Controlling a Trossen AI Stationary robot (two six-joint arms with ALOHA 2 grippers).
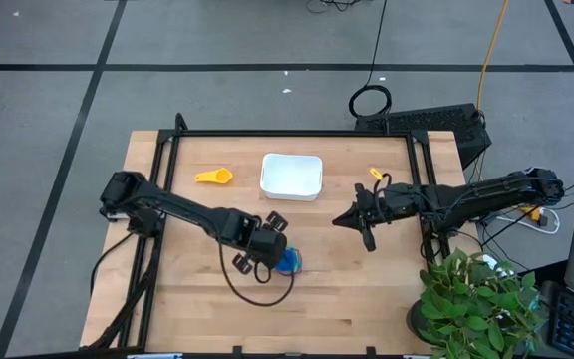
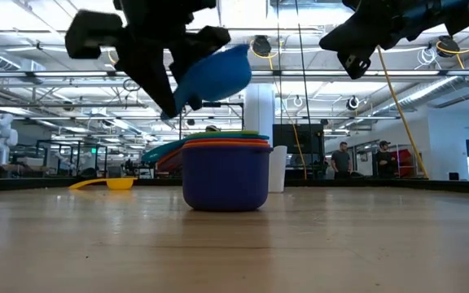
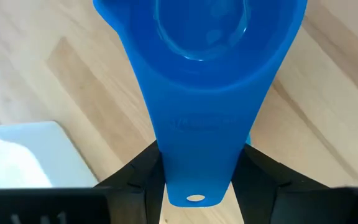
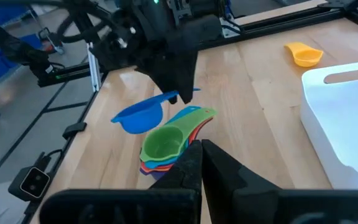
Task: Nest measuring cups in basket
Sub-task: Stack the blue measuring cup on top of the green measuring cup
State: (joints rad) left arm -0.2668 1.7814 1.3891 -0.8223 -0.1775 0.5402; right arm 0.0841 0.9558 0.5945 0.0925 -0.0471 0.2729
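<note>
My left gripper (image 1: 270,242) holds one cup (image 2: 212,75) above the nested stack (image 2: 225,171); basket (image 1: 291,176) behind.

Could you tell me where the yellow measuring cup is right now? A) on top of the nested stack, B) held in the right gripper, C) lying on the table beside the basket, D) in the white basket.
C: the yellow measuring cup lies alone on the table, just beside the basket.

No text, label or number can be read with certainty. The blue measuring cup (image 3: 197,93) bears faint embossed lettering on its handle, too indistinct to make out.
</note>
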